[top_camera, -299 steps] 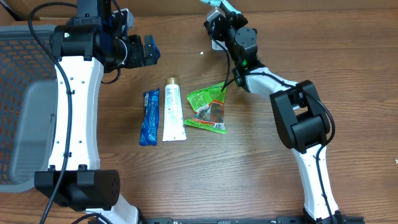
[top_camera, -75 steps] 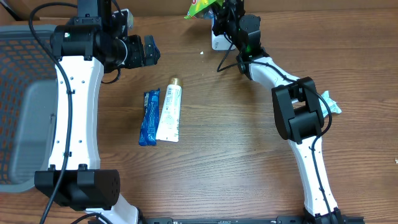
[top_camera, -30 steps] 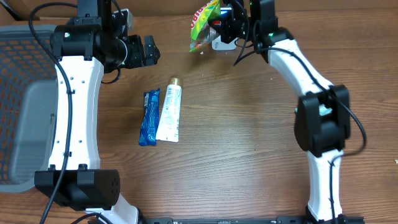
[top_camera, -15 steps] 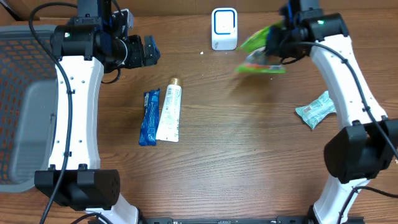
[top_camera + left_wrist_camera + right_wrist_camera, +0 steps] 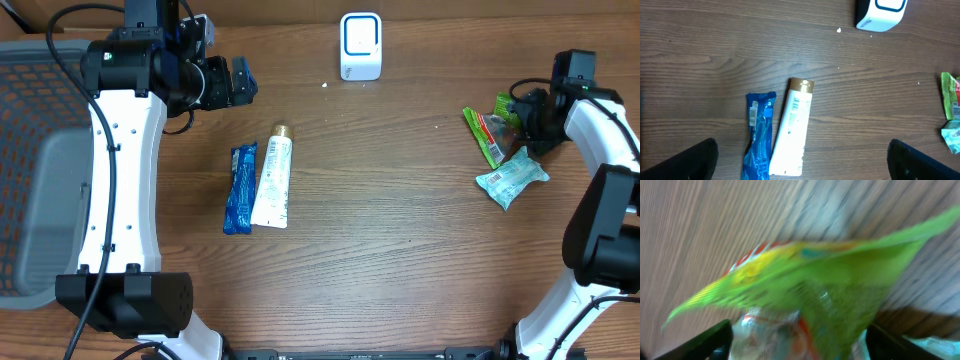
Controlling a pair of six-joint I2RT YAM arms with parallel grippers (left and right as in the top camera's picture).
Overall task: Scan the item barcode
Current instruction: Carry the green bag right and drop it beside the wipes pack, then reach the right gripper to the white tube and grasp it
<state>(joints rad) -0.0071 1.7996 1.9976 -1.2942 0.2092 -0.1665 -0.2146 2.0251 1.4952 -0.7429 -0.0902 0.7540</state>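
overhead view: what is seen nearest the arm bases?
— a bare stretch of the wooden table is shown first. just beyond it, left of centre, a blue packet and a white tube are laid side by side, touching, the tube's gold cap pointed away. a grey mesh basket is set at the left edge.

and on the right side?
— a teal packet is seen flat on the wood. just beyond it, the green packet, the item already scanned, is found over the table's right part, well apart from the scanner. whether it lies flat cannot be told.

how is the right gripper pictured?
— its fingers are spread wide at the lower corners of the right wrist view, and the blurred green packet fills the space between them. the jaws are apart, not closed on the packet. whether a finger is touched by it cannot be told.

and the left gripper?
— it is held above the table beyond the tube, its jaws parted wide.

what is placed farthest?
— the white scanner, its face outlined in blue, is stood at the far edge near the middle, with a small white speck just beside it.
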